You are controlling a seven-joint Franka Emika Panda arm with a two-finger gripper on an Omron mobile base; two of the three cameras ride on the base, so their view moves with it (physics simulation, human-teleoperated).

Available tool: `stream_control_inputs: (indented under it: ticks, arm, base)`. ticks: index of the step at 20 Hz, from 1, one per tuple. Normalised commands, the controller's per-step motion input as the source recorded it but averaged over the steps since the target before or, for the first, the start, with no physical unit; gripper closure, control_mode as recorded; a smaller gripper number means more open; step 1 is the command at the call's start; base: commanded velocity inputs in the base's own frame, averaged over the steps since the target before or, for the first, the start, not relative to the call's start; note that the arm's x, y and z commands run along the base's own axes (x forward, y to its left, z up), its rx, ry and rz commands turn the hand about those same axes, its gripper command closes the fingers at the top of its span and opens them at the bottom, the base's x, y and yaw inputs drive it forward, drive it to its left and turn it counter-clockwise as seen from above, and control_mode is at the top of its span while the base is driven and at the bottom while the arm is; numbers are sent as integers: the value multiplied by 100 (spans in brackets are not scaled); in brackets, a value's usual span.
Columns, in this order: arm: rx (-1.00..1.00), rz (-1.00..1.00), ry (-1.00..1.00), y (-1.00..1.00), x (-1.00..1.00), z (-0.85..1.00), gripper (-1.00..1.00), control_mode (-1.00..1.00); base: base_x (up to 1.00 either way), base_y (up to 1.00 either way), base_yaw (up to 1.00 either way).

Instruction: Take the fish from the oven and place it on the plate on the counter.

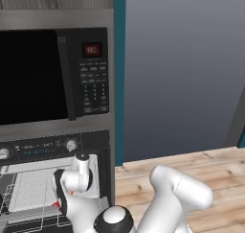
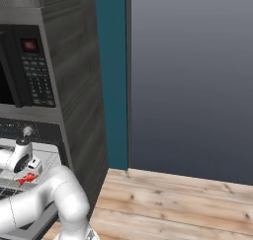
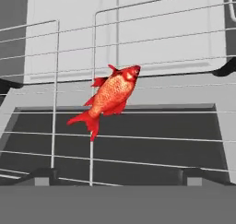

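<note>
- The small red-orange fish (image 3: 110, 98) is lying on the thin silver wire rack (image 3: 152, 61) inside the stainless-steel oven (image 1: 48, 179) with the row of round knobs. The door is open, since the hand is reaching right in.
- In the hand view the fish sits dead ahead of the two dark fingers (image 3: 42, 173), centred between them but a bit further along the rack, so they're near it, not touching.
- Its long axis runs on a diagonal there: head up and to the right, tail fin down and to the left. Roughly a forty-five degree slant to the line between the tips, I'd say.
- Fingers look spread wide: one tip shows at the lower left and the other at the lower right, with nothing between them. Not holding anything.
- From the left base view the white robot gripper (image 1: 60, 203) is low in the oven mouth with a red speck of fish (image 1: 57, 205) just by it. The right base view shows the same red shape (image 2: 27, 178) on the rack, under the wrist.
- My guess: the next bit hinges on a short push forward, plus maybe a wrist roll so the fingers close across the slim body rather than along it.
- The black-fronted microwave with the red display (image 1: 92, 49) sits above and has nothing to do with this.
- Can't see the plate from here.
</note>
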Motion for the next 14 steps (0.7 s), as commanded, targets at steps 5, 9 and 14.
stream_control_inputs:
  ticks: [5,9,14]
  arm:
    - [-4,-12,0,0,46,-19,-100,-100]
    - [0,-16,0,0,38,-46,-100,-100]
    - [0,-15,0,4,34,-21,-100,-100]
  base:
    - [0,0,0]
    - [0,0,0]
    - [0,0,0]
